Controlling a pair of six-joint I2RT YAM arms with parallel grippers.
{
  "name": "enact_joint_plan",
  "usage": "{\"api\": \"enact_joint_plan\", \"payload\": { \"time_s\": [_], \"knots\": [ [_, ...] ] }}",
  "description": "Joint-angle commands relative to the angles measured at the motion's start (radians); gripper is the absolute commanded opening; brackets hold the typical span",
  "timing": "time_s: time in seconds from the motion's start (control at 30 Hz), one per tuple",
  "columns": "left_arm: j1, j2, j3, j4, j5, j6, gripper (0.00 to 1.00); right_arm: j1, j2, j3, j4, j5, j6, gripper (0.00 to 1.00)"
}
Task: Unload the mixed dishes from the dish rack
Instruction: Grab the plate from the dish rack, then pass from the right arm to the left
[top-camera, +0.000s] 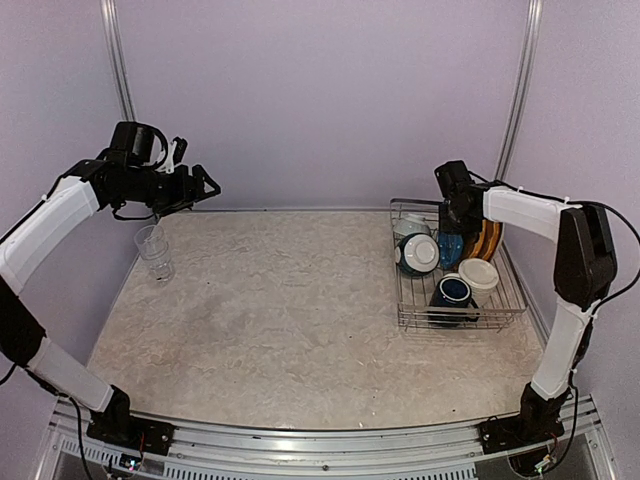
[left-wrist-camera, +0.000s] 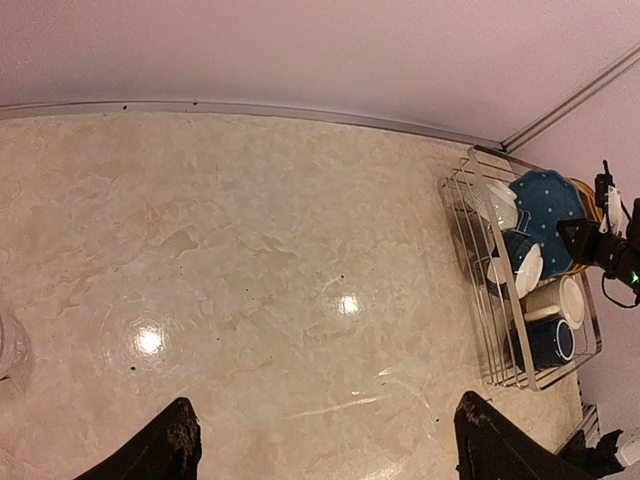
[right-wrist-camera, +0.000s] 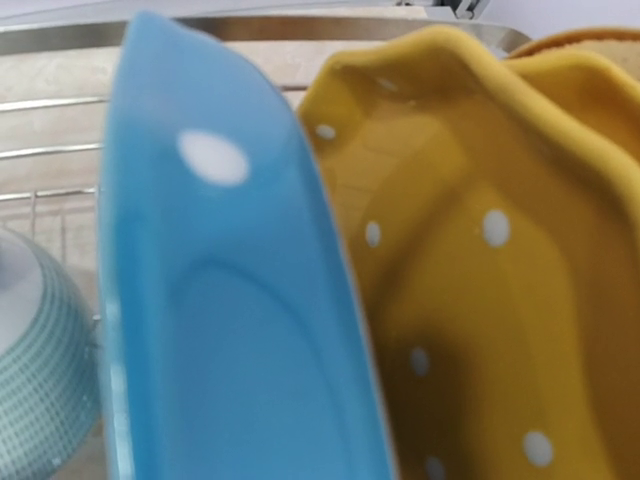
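Note:
The silver wire dish rack (top-camera: 500, 308) stands at the right of the table and also shows in the left wrist view (left-wrist-camera: 482, 300). It holds a blue dotted plate (top-camera: 450, 248), orange-yellow plates (top-camera: 488, 240), a teal bowl (top-camera: 417, 253), a cream mug (top-camera: 478, 273) and a dark blue mug (top-camera: 452, 292). The clear glass tumbler (top-camera: 154, 252) stands upright on the table at the left. My right gripper (top-camera: 450, 222) is down at the blue plate's (right-wrist-camera: 230, 320) top edge, next to a yellow plate (right-wrist-camera: 480, 280); its fingers are hidden. My left gripper (top-camera: 205, 185) is open and empty, raised above the tumbler.
The booth's back wall runs behind the table, and the rack sits close to the right wall. Bare marble tabletop (left-wrist-camera: 250, 250) lies between the tumbler and the rack.

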Motion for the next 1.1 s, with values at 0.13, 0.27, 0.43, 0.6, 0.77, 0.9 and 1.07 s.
{"api": "enact_joint_plan", "payload": {
  "time_s": [0.13,0.27,0.43,0.6,0.77,0.9,1.07],
  "knots": [
    [-0.01,0.022,0.024,-0.012,0.016,-0.004,0.84,0.002,-0.127,0.066,0.001,0.061,-0.076,0.0],
    [-0.018,0.024,0.025,-0.013,0.015,-0.002,0.84,0.004,-0.154,0.084,-0.024,0.055,-0.08,0.0],
    [-0.023,0.027,0.027,-0.019,0.012,-0.001,0.84,0.01,-0.208,0.096,-0.038,0.028,-0.065,0.0],
    [-0.024,0.028,0.029,-0.018,0.021,-0.002,0.85,0.011,-0.283,0.105,-0.051,-0.03,-0.05,0.0],
    [-0.024,0.031,0.029,-0.014,0.055,-0.01,0.89,0.011,-0.379,0.077,-0.02,-0.143,-0.028,0.0],
    [-0.024,0.037,0.02,0.015,0.144,-0.022,0.93,0.011,-0.471,-0.002,0.066,-0.351,0.012,0.0],
    [-0.025,0.056,-0.008,0.101,0.372,-0.066,0.95,0.01,-0.546,-0.134,0.236,-0.645,0.108,0.0]
  ]
}}
